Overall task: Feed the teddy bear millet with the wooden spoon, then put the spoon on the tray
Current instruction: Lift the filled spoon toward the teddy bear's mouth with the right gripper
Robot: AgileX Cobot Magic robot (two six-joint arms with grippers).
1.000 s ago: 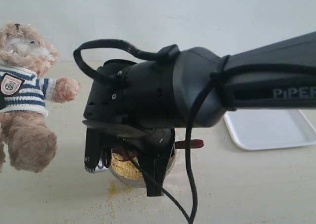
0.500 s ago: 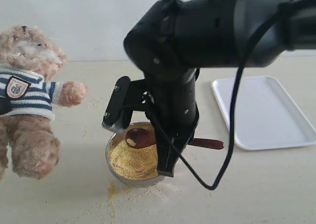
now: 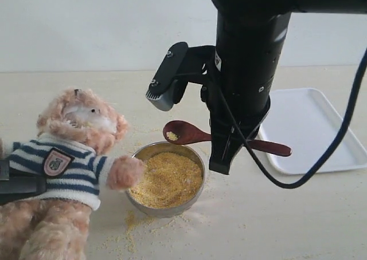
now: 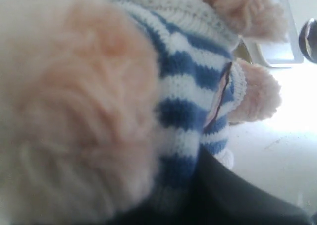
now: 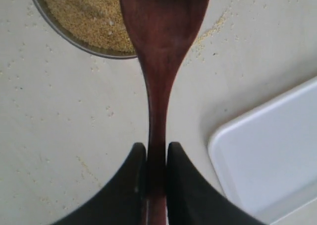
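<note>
The teddy bear leans at the lower left, its paw touching the rim of the steel bowl of millet. My left gripper is shut on the bear's striped body. In the left wrist view the shirt shows in the middle of the frame beside one dark finger. My right gripper is shut on the handle of the wooden spoon. It holds the spoon level above the bowl's far rim with a few grains in it. In the right wrist view the spoon handle is pinched in the right gripper.
The white tray lies at the right, also showing as the tray in the right wrist view. Loose millet is scattered on the pale table in front of the bowl. A pale wall stands behind.
The right arm has risen and lifted the spoon out of the millet. The bear has come down and rightward, toward the bowl.
</note>
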